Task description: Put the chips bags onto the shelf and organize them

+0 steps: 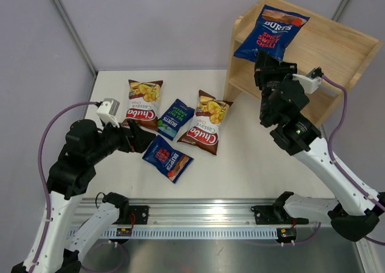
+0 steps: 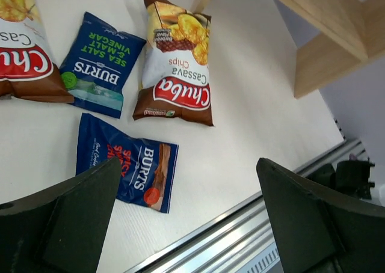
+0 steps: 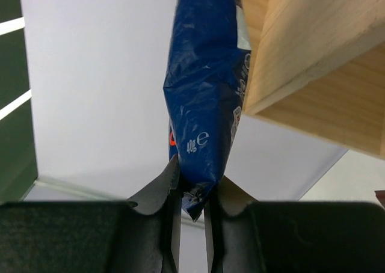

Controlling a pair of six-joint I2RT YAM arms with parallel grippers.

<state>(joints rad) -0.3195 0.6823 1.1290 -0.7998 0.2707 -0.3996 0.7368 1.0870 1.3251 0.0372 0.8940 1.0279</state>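
r gripper w/ burts bag

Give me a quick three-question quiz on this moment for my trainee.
1. True or false: the left end effector is shut on a bag.
2. How many bags lie on the table? A three, B four, C five.
3. Which brand is the blue bag pinched by the right end effector by the shelf?
Key: 1 false, it is open. 2 B: two Chuba, two Burts. 3 Burts.
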